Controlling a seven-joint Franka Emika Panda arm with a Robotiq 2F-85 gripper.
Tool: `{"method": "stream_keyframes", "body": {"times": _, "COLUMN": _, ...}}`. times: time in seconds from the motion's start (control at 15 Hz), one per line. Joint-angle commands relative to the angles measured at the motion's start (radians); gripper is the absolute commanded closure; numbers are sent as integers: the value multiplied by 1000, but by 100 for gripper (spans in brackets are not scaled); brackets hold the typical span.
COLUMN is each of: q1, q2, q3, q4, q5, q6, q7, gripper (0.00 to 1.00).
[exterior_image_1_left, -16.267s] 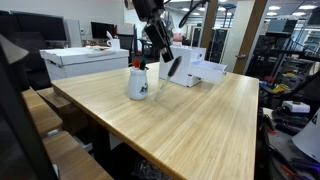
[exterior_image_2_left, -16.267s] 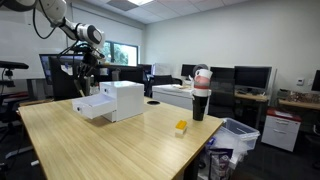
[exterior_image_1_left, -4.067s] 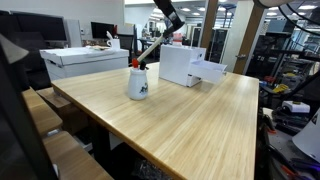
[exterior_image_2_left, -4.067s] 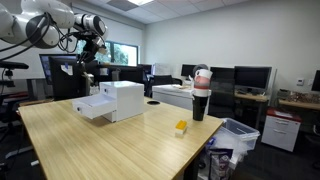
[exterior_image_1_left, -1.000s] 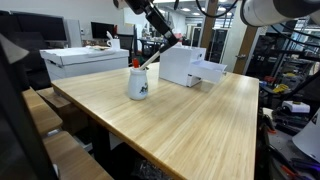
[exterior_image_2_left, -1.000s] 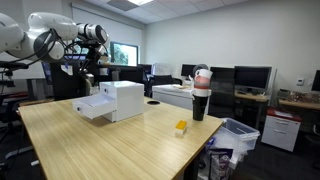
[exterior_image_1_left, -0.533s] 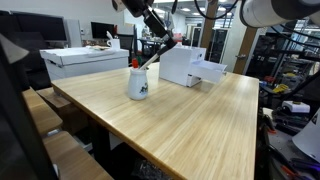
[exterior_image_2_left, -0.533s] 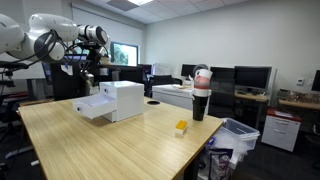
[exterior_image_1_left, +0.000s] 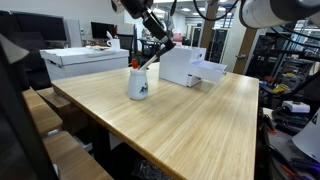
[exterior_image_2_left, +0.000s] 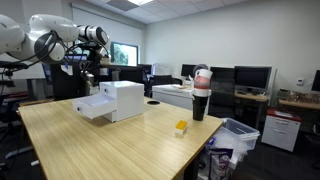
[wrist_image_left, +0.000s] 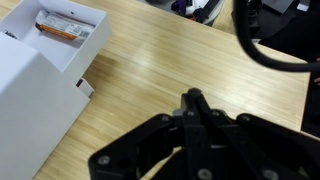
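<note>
- Broadly, a pale wooden tabletop (exterior_image_1_left: 205, 120) filled the scene in both exterior views, with office desks and monitors behind it
- the white arm (exterior_image_2_left: 52, 28) came in above the far end of the tabletop and bent down towards it
- a white box (exterior_image_1_left: 178, 62) stood on the far part of the tabletop; its shallow drawer (exterior_image_2_left: 90, 108) was pulled out at the front; in the wrist view a flat orange packet (wrist_image_left: 60, 30) lay inside that drawer
- a white mug (exterior_image_1_left: 138, 84) stood upright on the tabletop, just beside the box and apart from it; a red-tipped piece (exterior_image_1_left: 135, 63) showed at its rim
- the hand (exterior_image_1_left: 160, 42) hung above and behind the mug, near the top of the box; its fingers (wrist_image_left: 193, 100) were pressed together, narrow, with no gap visible in the wrist view
- a thin stick (exterior_image_1_left: 150, 56) was held in the closed hand and slanted down to the mouth of the mug; whether its lower end touched the inside could not be told
- a small yellow block (exterior_image_2_left: 181, 127) lay near the opposite edge of the tabletop, well apart from the hand
</note>
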Motion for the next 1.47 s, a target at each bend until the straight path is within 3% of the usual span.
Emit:
{"method": "stream_keyframes", "body": {"times": 0.0, "q1": -1, "q2": -20, "q3": -2, "q4": -47, "q5": -10, "q6": 23, "q7": -25, "gripper": 96}}
{"method": "stream_keyframes", "body": {"times": 0.4, "q1": 1, "q2": -22, "q3": -2, "q4": -46, "q5": -12, "q6": 32, "q7": -28, "gripper": 95}}
{"method": "stream_keyframes", "body": {"times": 0.47, "q1": 1, "q2": -23, "q3": -2, "q4": -46, "q5": -12, "q6": 33, "q7": -28, "gripper": 70}}
{"method": "stream_keyframes", "body": {"times": 0.53, "q1": 2, "q2": -23, "q3": -2, "q4": -46, "q5": -12, "q6": 33, "q7": -28, "gripper": 70}}
{"method": "stream_keyframes", "body": {"times": 0.67, "q1": 3, "q2": -24, "q3": -2, "q4": -43, "q5": -12, "q6": 38, "q7": -28, "gripper": 60}}
{"method": "stream_keyframes", "body": {"times": 0.73, "q1": 14, "q2": 38, "q3": -19, "q4": 75, "q5": -6, "q6": -11, "q7": -36, "gripper": 55}}
{"method": "stream_keyframes", "body": {"times": 0.8, "q1": 5, "q2": -26, "q3": -2, "q4": -36, "q5": -12, "q6": 43, "q7": -27, "gripper": 49}}
{"method": "stream_keyframes", "body": {"times": 1.4, "q1": 48, "q2": -62, "q3": -27, "q4": 29, "q5": -21, "q6": 127, "q7": -37, "gripper": 1}}
